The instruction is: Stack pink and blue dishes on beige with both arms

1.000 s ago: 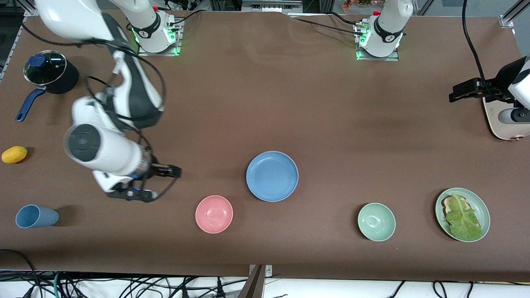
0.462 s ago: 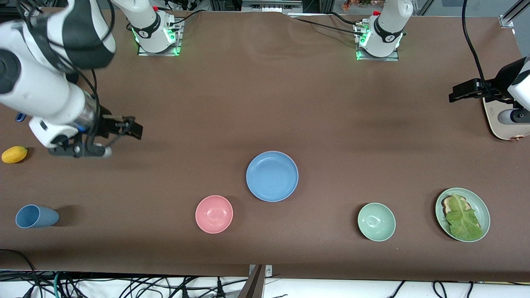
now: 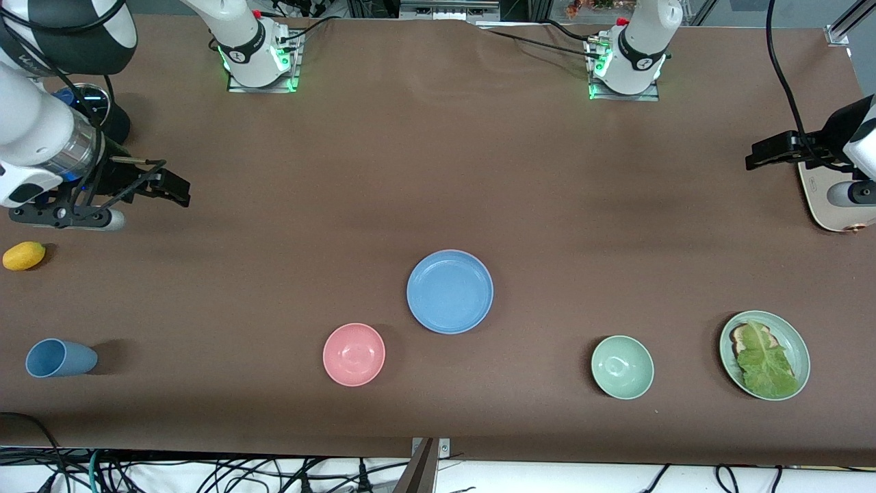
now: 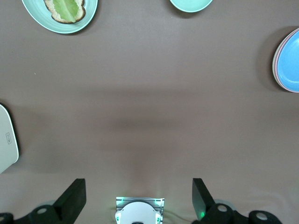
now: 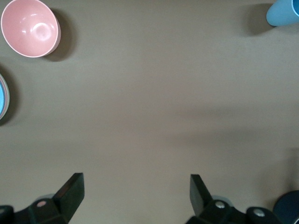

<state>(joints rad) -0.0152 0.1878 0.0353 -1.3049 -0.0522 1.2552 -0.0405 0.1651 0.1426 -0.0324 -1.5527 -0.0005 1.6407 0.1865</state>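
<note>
Pink bowl [image 5: 30,28] (blue cup [image 5: 284,12] apart)

Robotics lab, arm bases [image 3: 260,58] bolted to brown table [image 3: 438,171], cable tangle [image 3: 205,472]

Plate stack [image 3: 449,292] is sitting mid-desk [image 3: 438,171]. One bowl [image 3: 354,354] is sitting just nearer the camera, toward the right arm's end. A second bowl [image 3: 622,367] and a lettuce plate [image 3: 801,346] are lying toward the left arm's end. Cup [image 3: 60,358], fruit [image 3: 24,255] and pot [image 3: 113,127] are lining the right arm's end, cup nearest the camera. Right claw [image 3: 171,186] is hanging over the desk beside the pot. Left claw [image 3: 756,156] is hanging beside a board [image 3: 825,212].
</note>
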